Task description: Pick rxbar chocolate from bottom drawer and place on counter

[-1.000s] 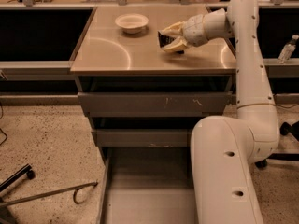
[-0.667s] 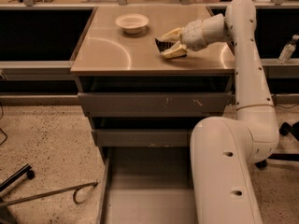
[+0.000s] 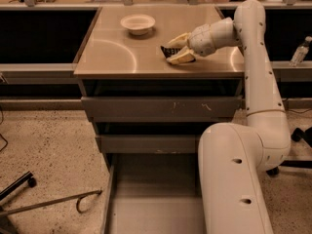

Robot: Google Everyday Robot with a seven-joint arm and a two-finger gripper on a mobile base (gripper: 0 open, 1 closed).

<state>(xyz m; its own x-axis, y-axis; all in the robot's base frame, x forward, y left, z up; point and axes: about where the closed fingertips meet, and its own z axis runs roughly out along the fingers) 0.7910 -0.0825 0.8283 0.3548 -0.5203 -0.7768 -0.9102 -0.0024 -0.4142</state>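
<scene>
Obs.: gripper (image 3: 171, 52) is over the right half of the counter (image 3: 112, 57), low, close to the surface. It is reached there by the arm (image 3: 251, 72), which bends up and over from the base at lower right.

Gripper state: the two pale fingers (image 3: 181, 58) are opening around the snack bar (image 3: 166, 50). The dark wrapper is loose between them, with its free end poking out to the left of the tips. Cannot tell whether the bar's lower edge touches the counter or is just above it.

Why held this way (judgement): the bar was gripped across its thin faces, a secure hold for a flat packet. The low pose fits a set-down, not a carry.

Bottom drawer (image 3: 156, 204) is pulled fully out below, and what shows of its grey floor is bare; the arm's lower link hides the right part. The two upper drawers (image 3: 156, 108) are shut.

Bowl (image 3: 138, 23) sits at the back of the counter, well apart from the gripper and up-left of it, so it is not in the way of a release.

Progress (judgement): the pick is done and the bar is over the target surface. What remains is to finish opening the fingers and lift clear without dragging the wrapper.
</scene>
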